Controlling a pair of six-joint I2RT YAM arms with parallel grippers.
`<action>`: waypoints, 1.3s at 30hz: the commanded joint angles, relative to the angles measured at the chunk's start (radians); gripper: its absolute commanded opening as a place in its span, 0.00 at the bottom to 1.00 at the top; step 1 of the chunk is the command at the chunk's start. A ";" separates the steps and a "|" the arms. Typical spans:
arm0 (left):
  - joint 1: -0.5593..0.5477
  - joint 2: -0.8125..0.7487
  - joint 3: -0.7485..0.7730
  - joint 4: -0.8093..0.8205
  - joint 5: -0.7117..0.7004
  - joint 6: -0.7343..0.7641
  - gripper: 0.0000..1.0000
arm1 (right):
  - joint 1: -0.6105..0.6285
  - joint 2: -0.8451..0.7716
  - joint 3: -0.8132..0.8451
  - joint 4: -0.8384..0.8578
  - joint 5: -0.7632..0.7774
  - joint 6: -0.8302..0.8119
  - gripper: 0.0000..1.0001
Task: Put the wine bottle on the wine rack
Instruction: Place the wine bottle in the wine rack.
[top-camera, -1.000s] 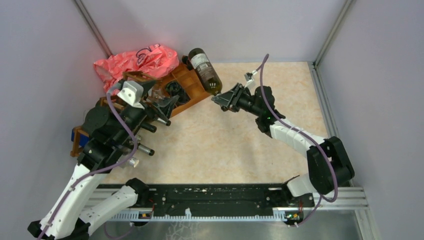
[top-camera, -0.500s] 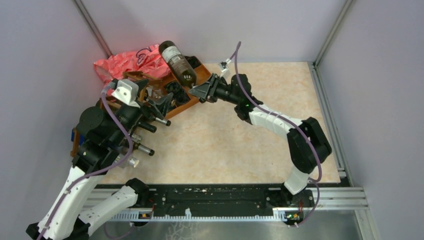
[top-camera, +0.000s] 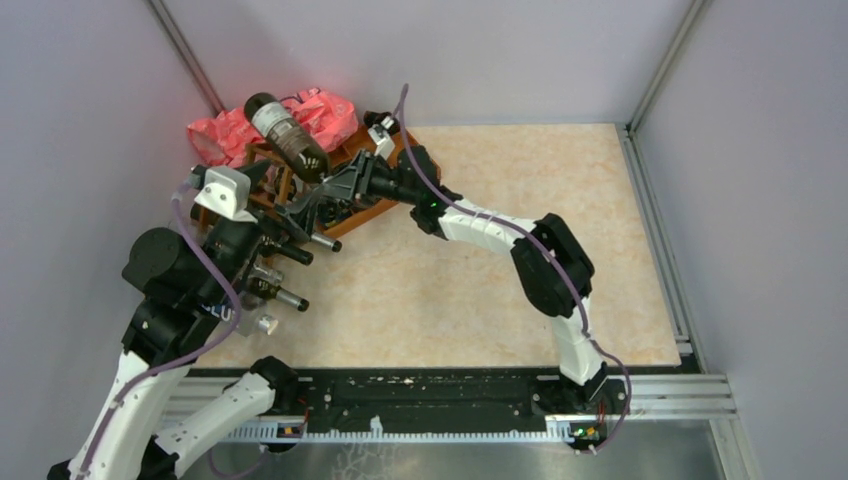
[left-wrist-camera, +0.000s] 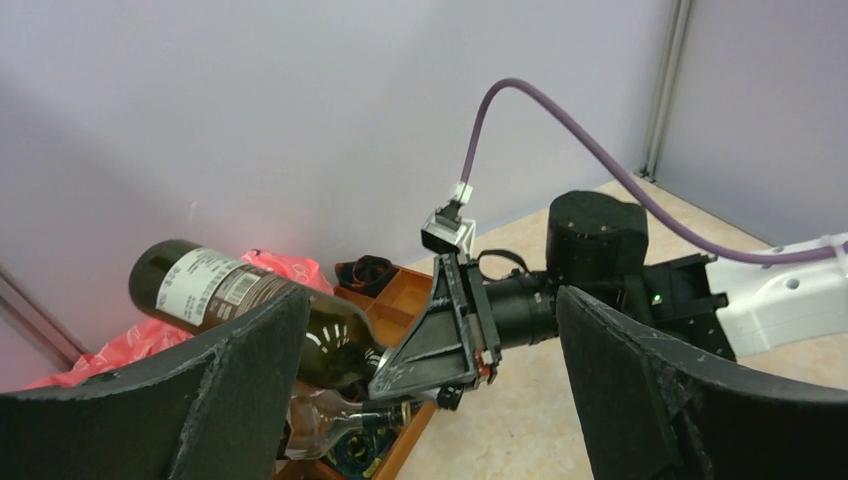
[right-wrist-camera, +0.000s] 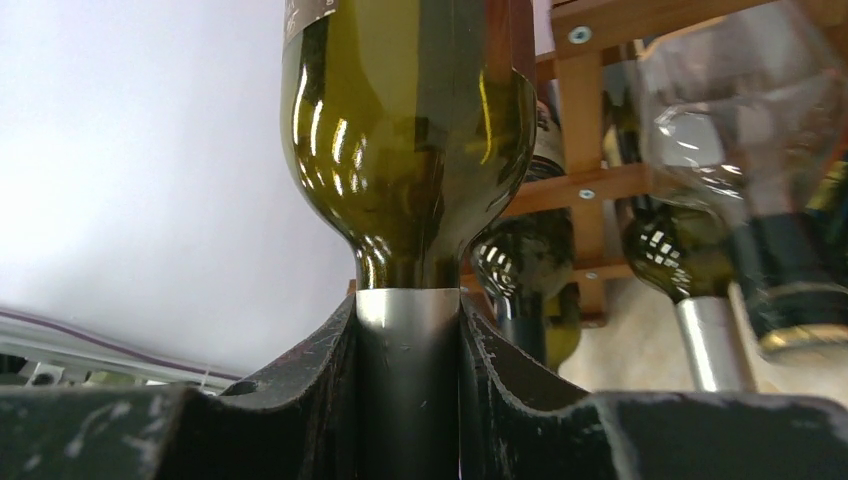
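Observation:
The wine bottle (top-camera: 283, 128) is dark green with a white label. It hangs tilted in the air above the back left corner, base up. My right gripper (top-camera: 326, 190) is shut on its silver-capped neck (right-wrist-camera: 408, 330). Below and just behind the bottle stands the wine rack (top-camera: 268, 165), a brown wooden frame; its slats (right-wrist-camera: 583, 110) show in the right wrist view with other bottles lying in them. My left gripper (top-camera: 282, 195) stands open beside the rack with nothing held. Between its fingers (left-wrist-camera: 210, 390) the left wrist view shows the bottle (left-wrist-camera: 225, 290) and the right gripper (left-wrist-camera: 440, 335).
An orange-brown compartmented tray (top-camera: 385, 160) sits right of the rack, under the right wrist. A pink plastic bag (top-camera: 230, 128) lies against the back wall. A clear glass bottle (left-wrist-camera: 315, 415) lies low by the tray. Grey walls close in at the left and back.
My right arm has swung the bottle leftward, from beside the tray to above the rack and pink bag. The left arm has drawn back a little to the left, still open.

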 joint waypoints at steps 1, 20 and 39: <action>0.004 -0.023 0.031 -0.036 -0.046 0.024 0.99 | 0.045 0.036 0.178 0.207 -0.005 0.012 0.00; 0.003 -0.084 0.031 -0.086 -0.087 0.039 0.99 | 0.128 0.249 0.505 -0.092 0.054 -0.095 0.00; 0.003 -0.105 0.031 -0.094 -0.077 0.027 0.99 | 0.141 0.296 0.706 -0.492 0.007 -0.330 0.02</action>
